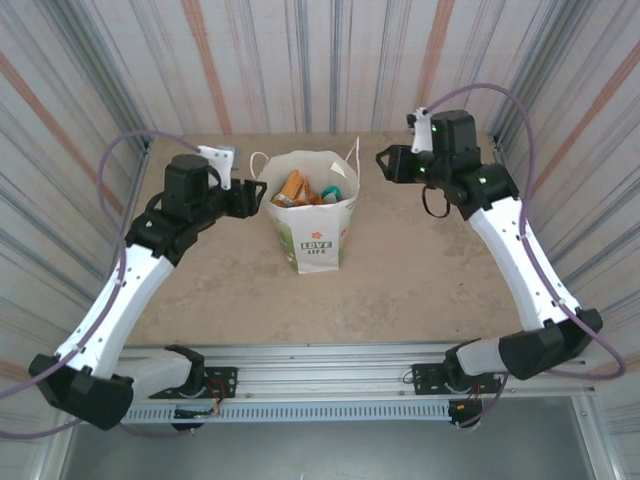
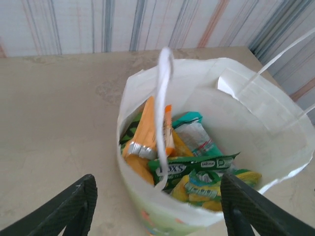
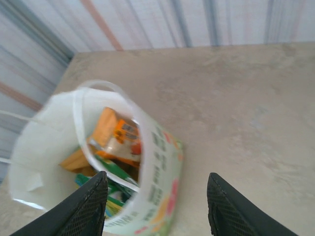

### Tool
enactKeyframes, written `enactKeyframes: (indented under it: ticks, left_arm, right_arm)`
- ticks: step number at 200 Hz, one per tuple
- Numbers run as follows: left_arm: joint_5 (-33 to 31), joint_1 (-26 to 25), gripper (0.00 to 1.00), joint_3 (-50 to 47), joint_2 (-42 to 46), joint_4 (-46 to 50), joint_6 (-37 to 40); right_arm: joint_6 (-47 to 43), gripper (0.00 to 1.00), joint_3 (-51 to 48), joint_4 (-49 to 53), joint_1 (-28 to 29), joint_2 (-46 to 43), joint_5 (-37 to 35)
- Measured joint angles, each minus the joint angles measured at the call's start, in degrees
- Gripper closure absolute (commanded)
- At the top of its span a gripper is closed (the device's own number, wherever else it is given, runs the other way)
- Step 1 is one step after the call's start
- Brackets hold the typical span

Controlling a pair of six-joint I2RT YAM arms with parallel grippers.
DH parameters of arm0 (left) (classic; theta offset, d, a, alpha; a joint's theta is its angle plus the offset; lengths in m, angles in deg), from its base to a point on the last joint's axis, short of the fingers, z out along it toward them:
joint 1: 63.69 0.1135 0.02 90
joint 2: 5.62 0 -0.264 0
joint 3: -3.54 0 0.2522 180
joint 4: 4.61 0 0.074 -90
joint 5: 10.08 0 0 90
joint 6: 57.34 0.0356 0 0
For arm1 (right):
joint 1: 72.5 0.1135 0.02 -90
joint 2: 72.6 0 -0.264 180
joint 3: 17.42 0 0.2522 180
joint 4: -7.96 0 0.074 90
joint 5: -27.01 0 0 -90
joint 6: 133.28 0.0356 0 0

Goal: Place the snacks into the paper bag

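Jaws stand apart and empty on both the left gripper and the right gripper, one on either side of the paper bag, which stands upright on the table with the snacks piled inside it. With every packet in view already in the bag, the packing looks done. The next move, I judge, calls only for drawing both arms clear without snagging the thin handles or tipping the bag.

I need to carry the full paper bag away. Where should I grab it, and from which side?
Take a handle loop from above: the paper bag stands upright, packed with snacks, and its thin walls would likely crumple if squeezed sideways.
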Motion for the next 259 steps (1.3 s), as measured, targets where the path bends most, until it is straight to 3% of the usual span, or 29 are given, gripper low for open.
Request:
enactKeyframes:
  ticks: [15,18,20,22,47,75,110,148,184,217,242,259]
  left_arm:
    - [-3.85,0.0,0.13,-2.14,2.73,0.42,0.35]
    - [-4.85,0.04,0.12,-2.56,3.21,0.46,0.68]
    - [-5.51,0.04,0.09,-2.84,3.52,0.39,0.37]
    - [-6.19,0.04,0.04,-3.15,3.87,0.44,0.66]
    - [-14.82,0.68,0.01,-9.11,8.26,-1.14,1.64]
    - [-22.84,1.62,0.01,-21.4,12.87,-8.33,3.08]
    - [-27.39,1.64,0.01,-38.6,13.4,-22.67,9.22]
    - [-31.65,1.92,0.01,-49.18,8.48,-38.29,13.14]
    - [-30.1,6.62,0.01,-56.22,1.42,-54.14,14.93]
    - [-22.45,13.77,0.01,-56.72,-6.64,-69.83,16.63]
    - [-17.31,16.28,0.01,-56.02,-18.75,-81.33,16.85]
    - [-16.11,16.17,0.01,-53.4,-23.58,-79.73,17.11]
  right_arm:
    - [-0.9,0.3,-5.66,-1.09,-1.88,-2.99,-1.51]
    - [-1.16,0.21,-7.17,-1.49,-2.34,-3.78,-2.1]
    - [-1.55,0.05,-7.87,-1.7,-2.49,-4.09,-2.32]
    - [-1.46,0.0,-8.76,-1.97,-2.64,-4.52,-2.34]
    - [-3.34,0.01,-20.83,-6.93,-5.92,-10.21,-4.55]
    - [-3.74,0.01,-33.88,-16.0,-13.31,-15.1,-6.36]
    - [-3.72,0.01,-49.11,-30.8,-20.46,-15.69,-7.43]
    - [-3.93,0.01,-58.03,-44.98,-24.06,-11.85,-8.17]
    - [-5.73,0.01,-60.74,-57.18,-24.83,-3.74,-7.67]
    - [-8.61,0.01,-61.46,-65.37,-24.09,1.31,-6.95]
    - [-10.47,0.01,-62.47,-71.95,-23.04,4.94,-6.91]
    - [-11.5,0.01,-63.39,-76.96,-22.88,8.55,-6.88]
